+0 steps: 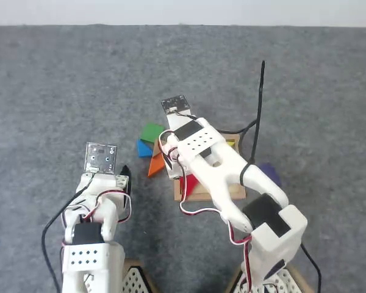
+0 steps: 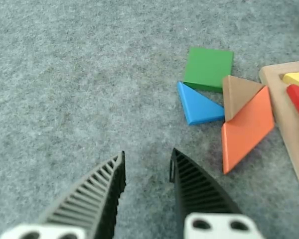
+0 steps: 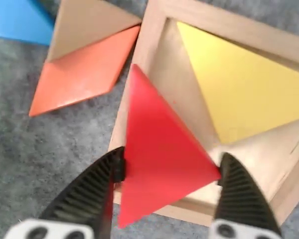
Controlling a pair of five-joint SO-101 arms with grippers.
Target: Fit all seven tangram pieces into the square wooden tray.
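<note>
Grey felt surface point(image 2: 65, 74) lies under my left end effector point(image 2: 147, 181), which is spread open and empty. Just beyond it the green square point(image 2: 208, 68), blue triangle point(image 2: 199, 105), tan triangle point(image 2: 239, 94) and orange parallelogram point(image 2: 246, 129) cluster beside the wooden tray point(image 3: 239, 32). My right end effector point(image 3: 170, 164) is opening around the red triangle point(image 3: 159, 144), which overlaps the tray's rim next to the yellow triangle point(image 3: 239, 94) inside. I judge that letting go here would leave a corner propped on the rim, or spill the piece outside.
</note>
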